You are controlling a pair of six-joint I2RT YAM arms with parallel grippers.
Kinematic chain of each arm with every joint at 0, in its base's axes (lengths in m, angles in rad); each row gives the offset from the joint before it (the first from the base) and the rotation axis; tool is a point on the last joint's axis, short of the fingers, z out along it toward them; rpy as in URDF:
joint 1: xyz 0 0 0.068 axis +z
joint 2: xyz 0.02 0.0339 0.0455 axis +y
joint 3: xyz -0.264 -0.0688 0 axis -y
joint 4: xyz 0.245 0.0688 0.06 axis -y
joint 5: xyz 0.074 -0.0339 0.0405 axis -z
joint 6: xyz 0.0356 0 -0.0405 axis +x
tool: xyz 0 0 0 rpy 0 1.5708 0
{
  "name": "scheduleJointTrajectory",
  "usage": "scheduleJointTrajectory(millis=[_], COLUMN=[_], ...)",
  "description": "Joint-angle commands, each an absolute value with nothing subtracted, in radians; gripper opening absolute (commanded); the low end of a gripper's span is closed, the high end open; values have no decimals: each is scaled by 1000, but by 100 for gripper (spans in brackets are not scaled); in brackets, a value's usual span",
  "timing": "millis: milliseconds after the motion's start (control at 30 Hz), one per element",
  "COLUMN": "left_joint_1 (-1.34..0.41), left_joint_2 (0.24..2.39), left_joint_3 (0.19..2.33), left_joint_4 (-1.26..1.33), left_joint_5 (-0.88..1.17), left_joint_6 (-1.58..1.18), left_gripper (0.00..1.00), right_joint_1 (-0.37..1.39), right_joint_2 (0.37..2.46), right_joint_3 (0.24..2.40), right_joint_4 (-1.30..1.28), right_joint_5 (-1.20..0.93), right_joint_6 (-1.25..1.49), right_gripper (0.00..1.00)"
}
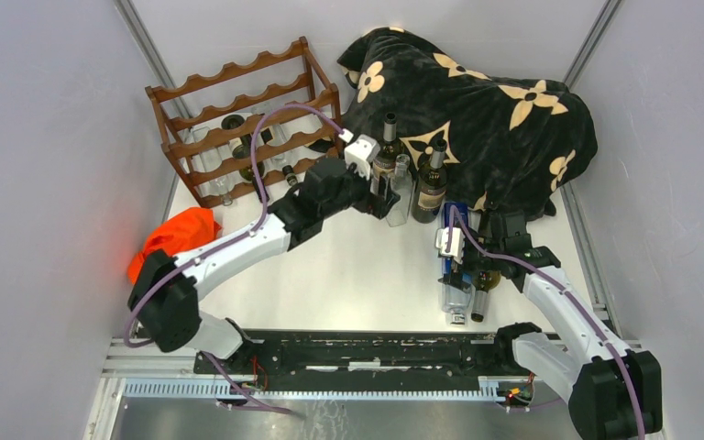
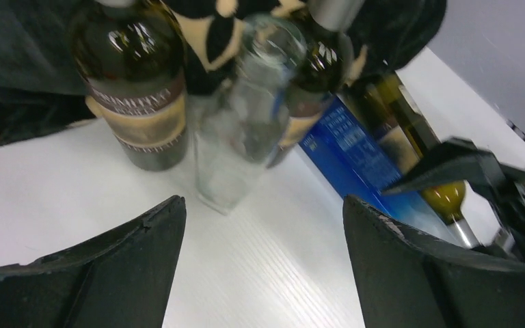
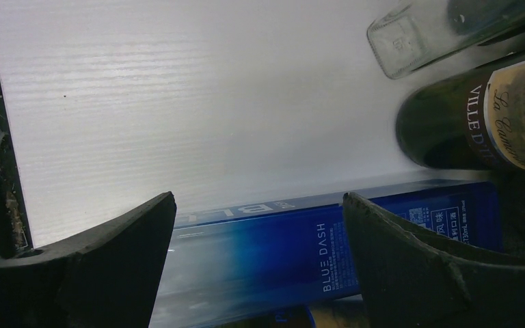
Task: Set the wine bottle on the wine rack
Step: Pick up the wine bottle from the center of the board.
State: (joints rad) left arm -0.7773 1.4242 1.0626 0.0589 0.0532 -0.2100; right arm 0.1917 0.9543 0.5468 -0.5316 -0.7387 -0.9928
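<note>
The dark wooden wine rack point(image 1: 243, 119) stands at the back left with a few bottles lying in its lower tiers. Three bottles stand mid-table: a dark one with a tan label point(image 2: 137, 89), a clear glass one point(image 2: 246, 123) and another dark one point(image 2: 314, 68). My left gripper point(image 2: 263, 212) is open just short of the clear bottle, with only bare table between its fingers. A blue bottle point(image 3: 280, 253) lies on the table beside a yellow-green bottle point(image 1: 481, 289). My right gripper point(image 3: 258, 205) hangs open over the blue bottle, both fingers spaced along its length.
A black blanket with cream flowers point(image 1: 477, 110) is heaped at the back right, right behind the standing bottles. An orange cloth point(image 1: 179, 234) lies at the left by the rack's front. Grey walls close in the table on both sides.
</note>
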Motion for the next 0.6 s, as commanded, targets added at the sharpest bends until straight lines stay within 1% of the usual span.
scheduleJointTrajectory(millis=[0, 167, 267, 433, 567], left_joint_1=[-737, -736, -736, -738, -738], left_joint_2=[1506, 1562, 1599, 1657, 1684], left_joint_3=[1184, 1217, 1248, 1309, 1332], left_joint_4=[161, 240, 256, 258, 251], left_joint_5=[81, 65, 64, 119, 124], left_joint_6=[-157, -183, -178, -177, -176], left_gripper=[88, 83, 79, 68, 64], right_joint_1=[188, 189, 189, 189, 191], right_joint_2=[929, 935, 937, 941, 947], right_joint_3=[546, 549, 551, 551, 555], right_joint_4=[-512, -521, -525, -529, -535], right_joint_5=[-735, -738, -739, -745, -749], right_joint_6=[-998, -1006, -1008, -1009, -1012], right_gripper=[98, 98, 98, 98, 98])
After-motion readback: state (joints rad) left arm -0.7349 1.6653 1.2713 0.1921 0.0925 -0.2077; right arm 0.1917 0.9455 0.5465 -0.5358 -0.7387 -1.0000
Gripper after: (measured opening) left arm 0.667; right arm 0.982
